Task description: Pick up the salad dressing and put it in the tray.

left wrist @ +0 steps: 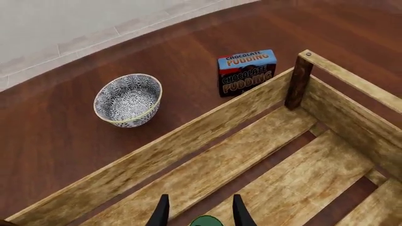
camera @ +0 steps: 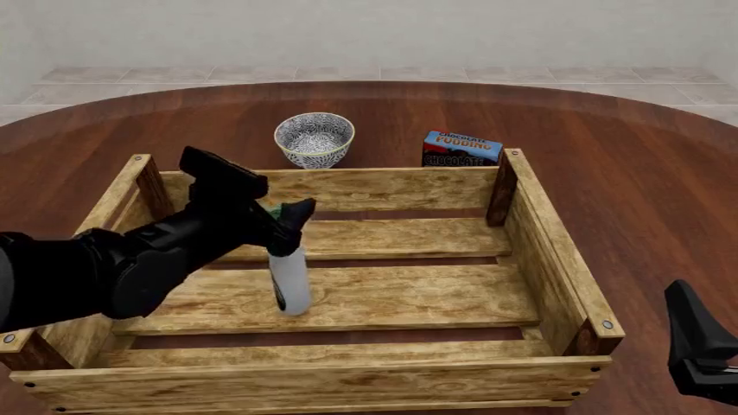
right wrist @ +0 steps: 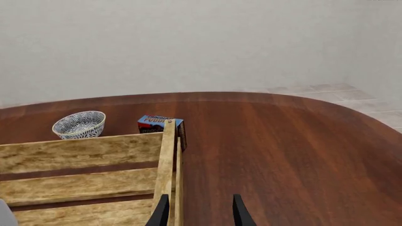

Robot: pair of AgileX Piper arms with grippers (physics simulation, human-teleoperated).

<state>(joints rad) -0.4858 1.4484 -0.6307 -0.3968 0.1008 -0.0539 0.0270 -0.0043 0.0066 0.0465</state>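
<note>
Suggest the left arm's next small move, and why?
Probably lift the open left gripper up and away: the salad dressing stands upright inside the tray, its base apparently on a floor slat, with the fingers at its green neck.

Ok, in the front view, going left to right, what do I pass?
left gripper open around the salad dressing inside the tray → patterned bowl → chocolate pudding box → right gripper at the frame's right edge.
</note>
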